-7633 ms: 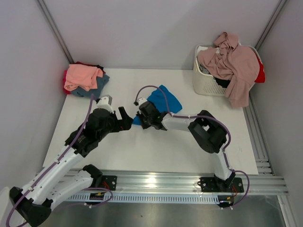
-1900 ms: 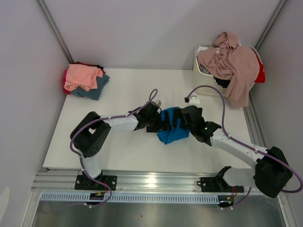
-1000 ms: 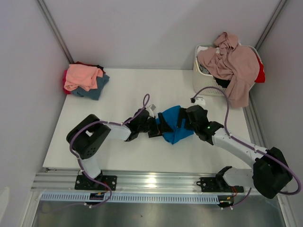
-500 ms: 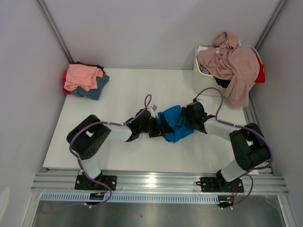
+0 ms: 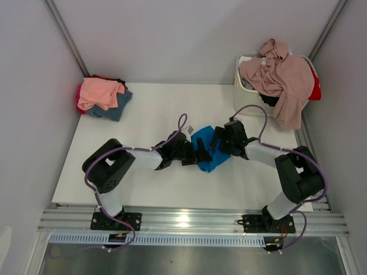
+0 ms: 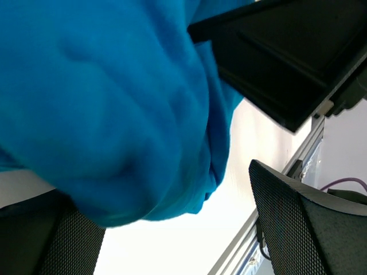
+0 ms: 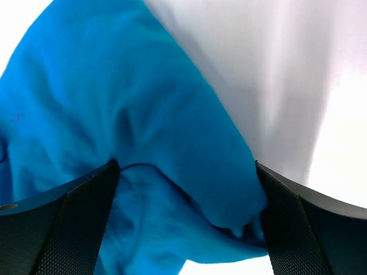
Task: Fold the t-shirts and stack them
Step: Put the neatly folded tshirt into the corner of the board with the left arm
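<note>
Blue t-shirt [image 5: 211, 160] between left gripper [image 5: 201, 151] and right gripper [image 5: 215, 140]; inside both spread jaws

In the top view I lose the middle of the bright blue shirt [image 5: 209, 159] under the left gripper [image 5: 198, 152] and right gripper [image 5: 219, 141]; its folds there are hidden. On the left wrist view the cloth is a blur filling the upper left, cut by the top and left edges. A black part [image 6: 275, 63] at upper right runs out of frame, and I can't name it. On the right wrist view the cloth runs off the left and bottom edges. At upper right of the top view the mauve-pink shirt [image 5: 284, 74] covers most of the basket [image 5: 249, 104]; at upper left the salmon pink shirt [image 5: 98, 91] hides those beneath.
</note>
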Available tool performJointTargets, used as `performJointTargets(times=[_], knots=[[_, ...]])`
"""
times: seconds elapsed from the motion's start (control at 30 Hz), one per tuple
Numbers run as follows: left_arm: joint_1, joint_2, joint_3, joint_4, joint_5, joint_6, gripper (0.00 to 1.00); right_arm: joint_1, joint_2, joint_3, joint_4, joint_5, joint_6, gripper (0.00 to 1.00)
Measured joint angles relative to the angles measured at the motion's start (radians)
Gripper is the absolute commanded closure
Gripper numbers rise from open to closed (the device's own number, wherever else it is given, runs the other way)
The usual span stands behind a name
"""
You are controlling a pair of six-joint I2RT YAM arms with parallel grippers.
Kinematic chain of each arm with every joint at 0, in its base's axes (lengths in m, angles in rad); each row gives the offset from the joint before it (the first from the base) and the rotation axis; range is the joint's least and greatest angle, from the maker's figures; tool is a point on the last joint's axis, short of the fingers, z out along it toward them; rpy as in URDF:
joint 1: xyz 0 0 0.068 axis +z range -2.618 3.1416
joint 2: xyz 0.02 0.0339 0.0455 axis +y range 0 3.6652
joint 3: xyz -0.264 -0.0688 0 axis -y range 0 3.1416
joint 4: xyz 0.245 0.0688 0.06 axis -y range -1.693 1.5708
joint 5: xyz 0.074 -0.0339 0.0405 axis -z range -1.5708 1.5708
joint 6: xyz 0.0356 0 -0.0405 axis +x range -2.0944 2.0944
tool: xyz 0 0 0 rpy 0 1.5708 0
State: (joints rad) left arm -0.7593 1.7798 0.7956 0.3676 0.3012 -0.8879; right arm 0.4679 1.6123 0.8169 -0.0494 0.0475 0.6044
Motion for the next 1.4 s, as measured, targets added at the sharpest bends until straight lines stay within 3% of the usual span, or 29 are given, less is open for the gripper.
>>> performJointTargets(times=[0.33,0.67,0.87,1.0,1.1,1.4], knots=[[-0.026,0.04,0.102,-0.109,-0.07,0.008,0.01,0.014,0.0,0.007,-0.018,-0.035,0.015,0.01],[-0.075,0.079,0.237,-0.314,-0.183,0.025,0.15,0.01,-0.003,0.008,-0.024,-0.014,0.016,0.0],[-0.098,0.098,0.293,-0.435,-0.243,0.024,0.39,0.001,-0.031,-0.009,-0.032,0.02,0.018,0.01],[-0.078,0.1,0.297,-0.463,-0.322,0.01,0.56,0.018,-0.097,-0.03,-0.064,-0.04,0.012,0.01],[-0.064,0.103,0.297,-0.486,-0.363,0.001,0.98,0.028,-0.121,-0.034,-0.067,-0.066,0.011,0.01],[-0.063,0.089,0.299,-0.51,-0.396,0.032,1.0,0.029,-0.161,-0.053,-0.075,-0.067,0.005,0.0]])
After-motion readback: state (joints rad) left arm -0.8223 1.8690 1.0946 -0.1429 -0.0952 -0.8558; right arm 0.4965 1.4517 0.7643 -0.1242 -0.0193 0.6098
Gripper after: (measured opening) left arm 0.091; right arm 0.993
